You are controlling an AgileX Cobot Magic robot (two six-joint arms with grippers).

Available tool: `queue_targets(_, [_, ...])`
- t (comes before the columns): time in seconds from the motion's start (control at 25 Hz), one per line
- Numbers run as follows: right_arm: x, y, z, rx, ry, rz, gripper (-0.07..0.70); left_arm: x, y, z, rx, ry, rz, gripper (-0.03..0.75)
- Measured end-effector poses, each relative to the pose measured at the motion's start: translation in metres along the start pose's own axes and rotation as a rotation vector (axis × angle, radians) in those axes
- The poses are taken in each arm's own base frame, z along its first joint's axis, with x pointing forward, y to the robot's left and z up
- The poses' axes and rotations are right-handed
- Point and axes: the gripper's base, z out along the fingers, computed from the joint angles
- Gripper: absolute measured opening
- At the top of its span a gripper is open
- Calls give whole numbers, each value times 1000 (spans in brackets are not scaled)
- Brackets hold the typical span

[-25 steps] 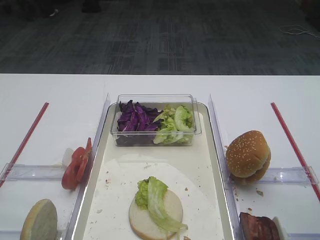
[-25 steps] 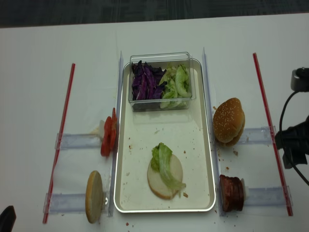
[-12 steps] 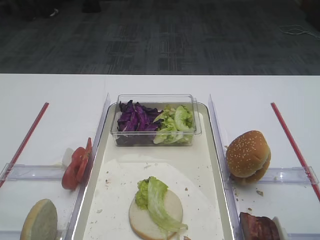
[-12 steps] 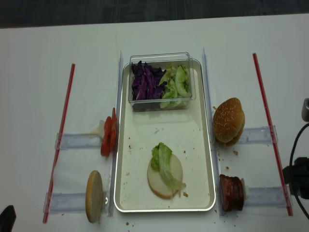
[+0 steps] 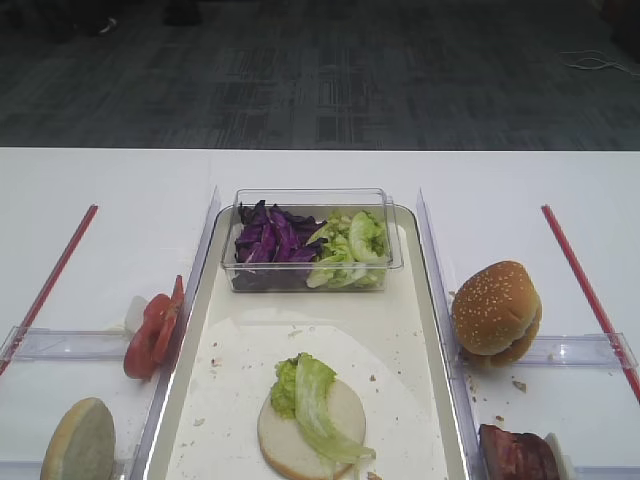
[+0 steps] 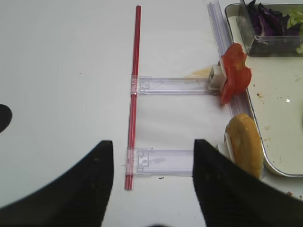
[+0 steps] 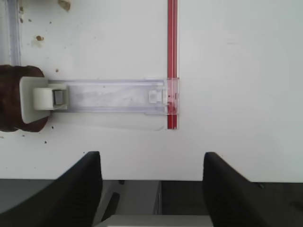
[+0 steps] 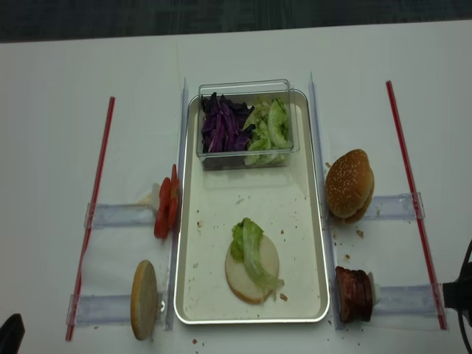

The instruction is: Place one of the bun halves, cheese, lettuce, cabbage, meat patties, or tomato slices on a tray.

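**Bun and lettuce down, both arms off the tray**

White tabletop (image 8: 59, 88) fills the scene, dark carpet beyond. On the tray (image 8: 199, 295) a cut-face bun half (image 8: 234, 279) already lies near the front, a lettuce strip (image 8: 254, 258) draped across it, so a placement looks done. What is left sits outside: tomato slices (image 8: 165, 210) and another bun half (image 8: 144, 299) on the left, the sesame bun (image 8: 349, 184) and meat patties (image 8: 354, 293) on the right. Cabbage (image 8: 221, 125) waits in the clear tub (image 8: 243, 87). Right gripper (image 7: 152, 165) hangs beside the patties, fingers apart, nothing between them. Left gripper (image 6: 154, 163) likewise spread and empty. No writing or brand is readable anywhere.
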Motion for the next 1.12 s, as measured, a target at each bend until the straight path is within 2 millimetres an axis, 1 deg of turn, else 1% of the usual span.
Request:
queue_targets(0.52, [22, 1, -21, -1, -214, -17, 468, 0, 0, 0, 0, 0, 0, 360])
queue_targets(1.12, [44, 2, -38, -2, -399, -30, 468, 0, 0, 0, 0, 0, 0, 360])
